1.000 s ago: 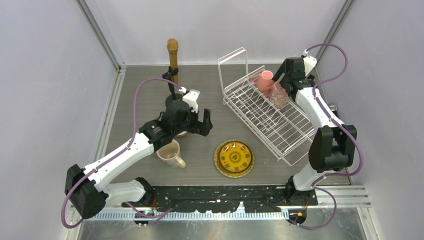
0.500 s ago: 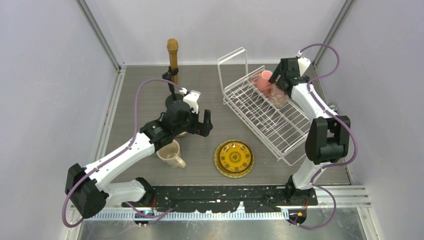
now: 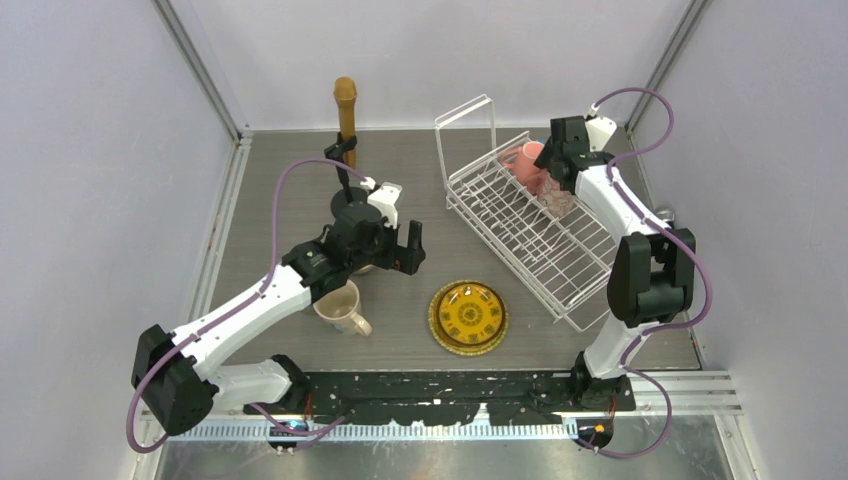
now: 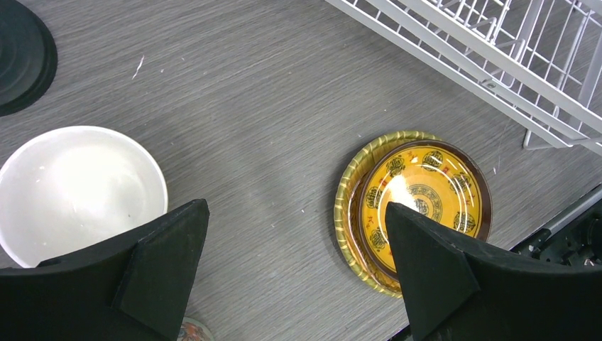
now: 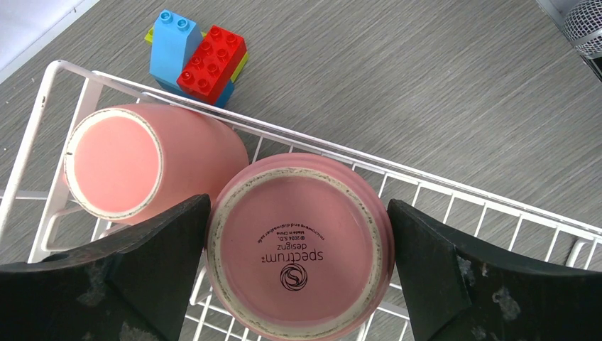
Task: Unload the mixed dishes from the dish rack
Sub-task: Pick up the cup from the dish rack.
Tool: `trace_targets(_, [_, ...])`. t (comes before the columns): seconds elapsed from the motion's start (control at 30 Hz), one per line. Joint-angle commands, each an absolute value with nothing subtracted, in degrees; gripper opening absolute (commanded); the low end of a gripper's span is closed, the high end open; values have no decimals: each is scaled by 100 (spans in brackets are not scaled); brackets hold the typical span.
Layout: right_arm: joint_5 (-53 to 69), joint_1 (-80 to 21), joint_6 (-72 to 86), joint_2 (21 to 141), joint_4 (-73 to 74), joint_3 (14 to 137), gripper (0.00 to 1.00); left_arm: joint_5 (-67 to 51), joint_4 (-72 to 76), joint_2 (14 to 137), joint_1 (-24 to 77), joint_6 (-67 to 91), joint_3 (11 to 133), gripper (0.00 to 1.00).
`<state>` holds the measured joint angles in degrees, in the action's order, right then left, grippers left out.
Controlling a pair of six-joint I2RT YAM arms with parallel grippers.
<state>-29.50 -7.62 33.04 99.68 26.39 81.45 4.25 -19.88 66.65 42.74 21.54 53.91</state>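
Brown microphone on a black stand (image 3: 345, 108): upright at the far left of the grey table (image 3: 280, 190), well apart from the rack.
Beige mug (image 3: 339, 306): standing mouth up on the table, beside the left forearm, handle toward the near edge.
White bowl (image 4: 78, 188): on the table under the left wrist, mouth up, partly hidden by the left finger.
Left gripper (image 4: 294, 207): above the table between the bowl and the plates, jaws spread wide, holding nothing.
Yellow-orange patterned round plates (image 4: 424, 197): on the table near the rack's near end, a brown-rimmed one lying on a gold-rimmed one, off centre.
Long white wire-grid dish rack (image 3: 560, 255): slanting from far left to near right, tall wire loop at the far end.
Pink mug lying on its side (image 5: 117, 165): in the rack's far end, base toward the wrist camera, touching its neighbour.
Upturned pink mug (image 5: 298, 245): in the rack, printed base facing up.
Right gripper (image 5: 298, 204): low over the upturned pink mug, jaws parted, one finger on each side of its base; contact impossible to tell.
Red and blue toy bricks (image 5: 197, 58): on the table just outside the rack's far rail.
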Motion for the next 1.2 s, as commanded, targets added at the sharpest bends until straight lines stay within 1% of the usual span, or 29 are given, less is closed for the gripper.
trace_targets(0.0, [-3022,-852,3415,10254,3300,8048,100,397,-1705,6644,4271,2091,5359,100])
trace_targets(0.37, [-3045,-853,3498,10596,3564,7917,100,410,-1697,6637,4271,2101,5344,100])
trace_targets(0.6, [-3282,-852,3498,10583,3647,7722,99,398,-1707,6696,4271,2117,5395,100])
trace_targets(0.87, [-3133,-857,3497,10704,3593,7673,93,370,-1707,6728,4271,2144,5395,100])
trace_targets(0.93, [-3134,-855,3514,10701,3558,7637,88,385,-1730,6705,4271,2136,5396,100])
trace_targets(1.0, [-3181,-853,3531,10587,3431,7585,77,404,-1749,6674,4271,2140,5396,100])
trace_targets(1.03, [-3186,-853,3541,10451,3372,7543,73,404,-1749,6653,4271,2137,5390,100])
trace_targets(1.07, [-3205,-853,3542,10301,3271,7529,65,412,-1742,6639,4271,2144,5380,100])
trace_targets(1.1, [-3220,-855,3520,10226,3226,7527,62,407,-1720,6628,4271,2144,5372,100])
trace_targets(1.13, [-3257,-854,3509,10091,3175,7534,55,409,-1699,6619,4271,2149,5362,100])
trace_targets(1.17, [-3281,-855,3490,10020,3152,7559,51,408,-1692,6614,4271,2153,5360,100])
